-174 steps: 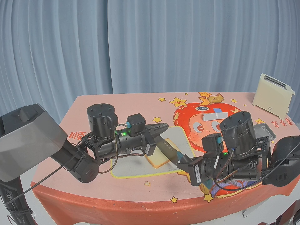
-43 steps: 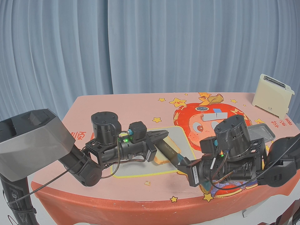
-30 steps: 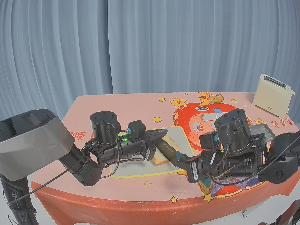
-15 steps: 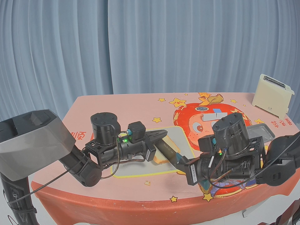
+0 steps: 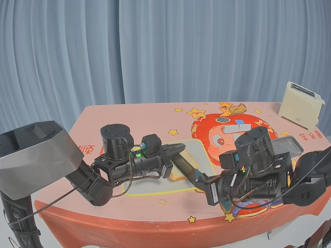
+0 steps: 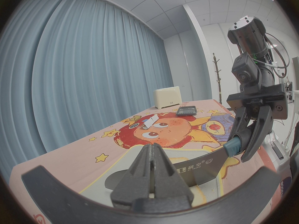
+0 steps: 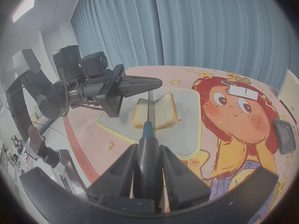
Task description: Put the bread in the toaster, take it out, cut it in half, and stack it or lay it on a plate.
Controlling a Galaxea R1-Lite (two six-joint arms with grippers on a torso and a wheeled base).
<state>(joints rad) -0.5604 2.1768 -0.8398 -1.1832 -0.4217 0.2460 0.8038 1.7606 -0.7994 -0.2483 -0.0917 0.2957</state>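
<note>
Crumb: a small piece (image 5: 162, 202) lies on the tabletop (image 5: 138, 117) near its front edge, just off the cutting board.
Right tool: the right tool (image 5: 201, 181) is clamped tight on the handle of the knife (image 5: 184, 164), low over the board's near corner.
Knife: the blade stands on edge across the middle of the bread.
Bread: the bread (image 7: 162, 109) lies on the cutting board (image 5: 148, 186), one slice with its two sides tilted up on either side of the blade.
Left tool: the left tool (image 5: 179, 148) has its fingers pressed together with nothing between them. Its fingers are across the top of the blade near its far end, possibly touching it.
Tray: a metal tray (image 5: 289, 145) sits beyond the right arm.
Toaster: the toaster (image 5: 300, 105) stands at the far right corner, well apart from the bread.
</note>
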